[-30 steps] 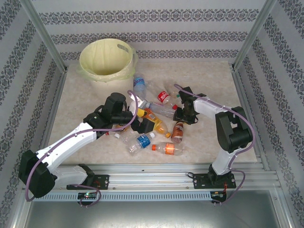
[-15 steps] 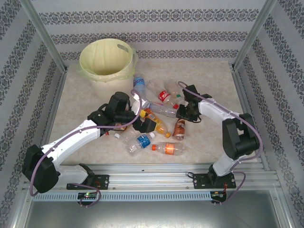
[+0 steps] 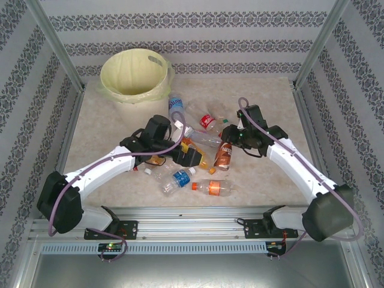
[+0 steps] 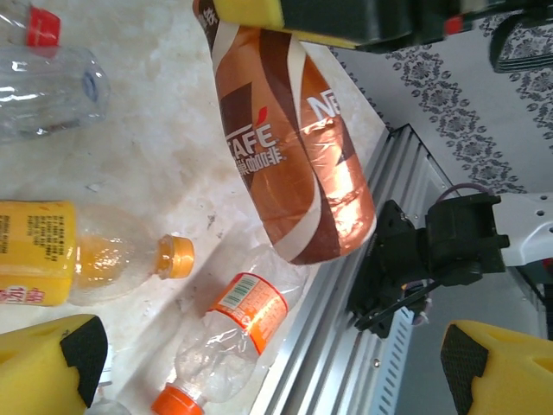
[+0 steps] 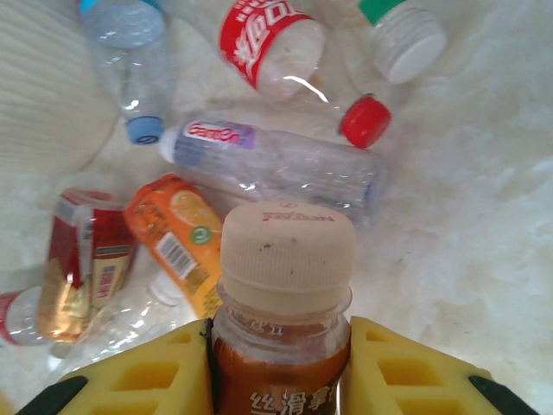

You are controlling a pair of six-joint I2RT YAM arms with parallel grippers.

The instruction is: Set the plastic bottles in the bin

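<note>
Pale tabletop (image 3: 270,174); brown bottle (image 5: 285,259) in right tool (image 5: 281,385), label half off-frame

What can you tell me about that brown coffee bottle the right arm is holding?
The brown bottle is small and plastic, wrapped in a glossy brown, orange and white coffee label, with a beige screw cap. Its neck looks brown inside. The right arm's yellow-padded jaws are shut on the neck just under the cap, so it hangs roughly upright, seemingly lifted above the other bottles on the table.
</note>
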